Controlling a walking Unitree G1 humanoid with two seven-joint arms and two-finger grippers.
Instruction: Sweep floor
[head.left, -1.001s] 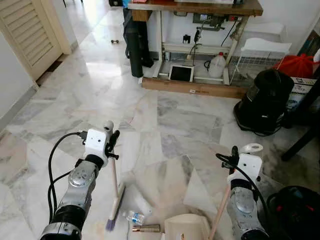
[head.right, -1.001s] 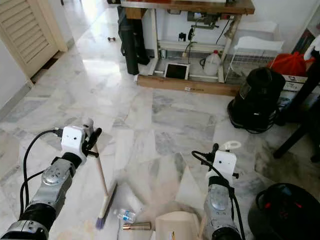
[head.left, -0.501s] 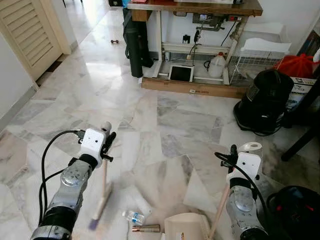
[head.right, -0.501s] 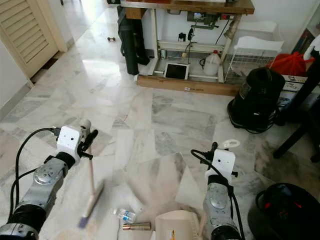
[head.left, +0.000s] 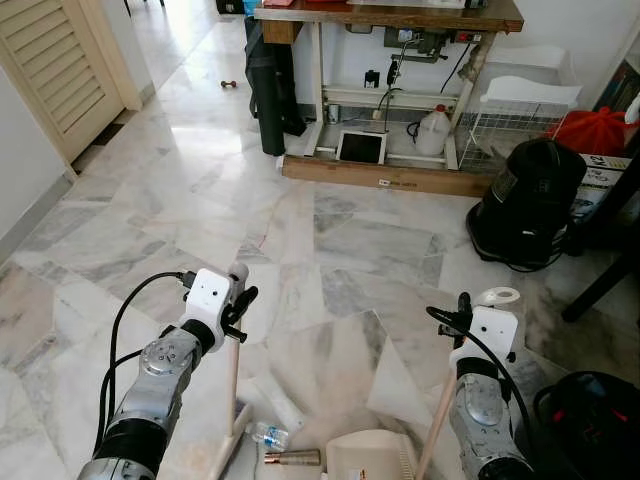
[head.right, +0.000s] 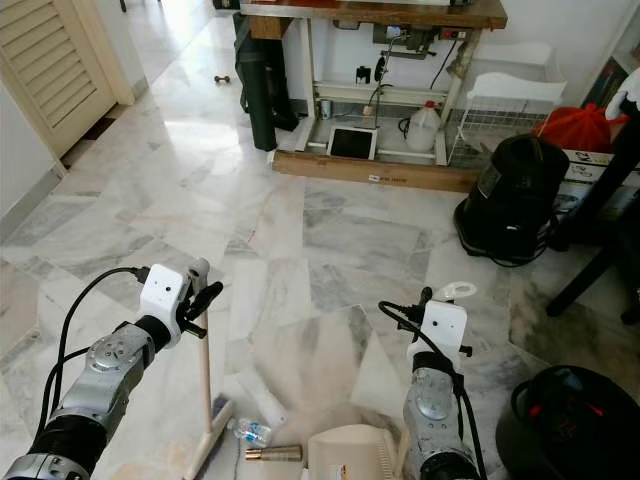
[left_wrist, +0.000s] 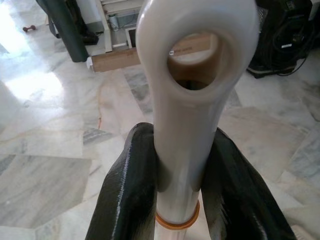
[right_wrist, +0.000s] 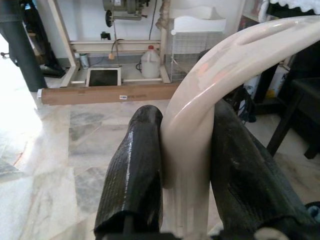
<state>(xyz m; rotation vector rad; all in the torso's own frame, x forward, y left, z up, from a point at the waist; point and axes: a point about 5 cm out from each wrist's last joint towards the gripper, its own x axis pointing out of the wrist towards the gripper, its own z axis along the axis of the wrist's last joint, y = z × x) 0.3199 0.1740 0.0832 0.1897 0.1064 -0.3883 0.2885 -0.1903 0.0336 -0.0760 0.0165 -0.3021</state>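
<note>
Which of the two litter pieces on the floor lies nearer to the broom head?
The clear plastic bottle, just beside the broom head; the brown tube lies farther, by the dustpan.

The grippers hold one broom and one dustpan; lying on the marble floor (head.left: 330, 220) are one crushed plastic bottle (head.right: 247, 432), and one brown tube (head.right: 273, 453); one white jug (head.left: 434, 130) is standing beneath the wooden table (head.left: 400, 18).

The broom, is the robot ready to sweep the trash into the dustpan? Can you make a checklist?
1. Left gripper shut on the broom handle: ok.
2. Right gripper shut on the dustpan handle: ok.
3. Broom head down on the floor: ok.
4. Small plastic bottle and brown tube lie between broom head and dustpan: ok.
5. Dustpan's front edge flat on the floor: cannot tell.
</note>
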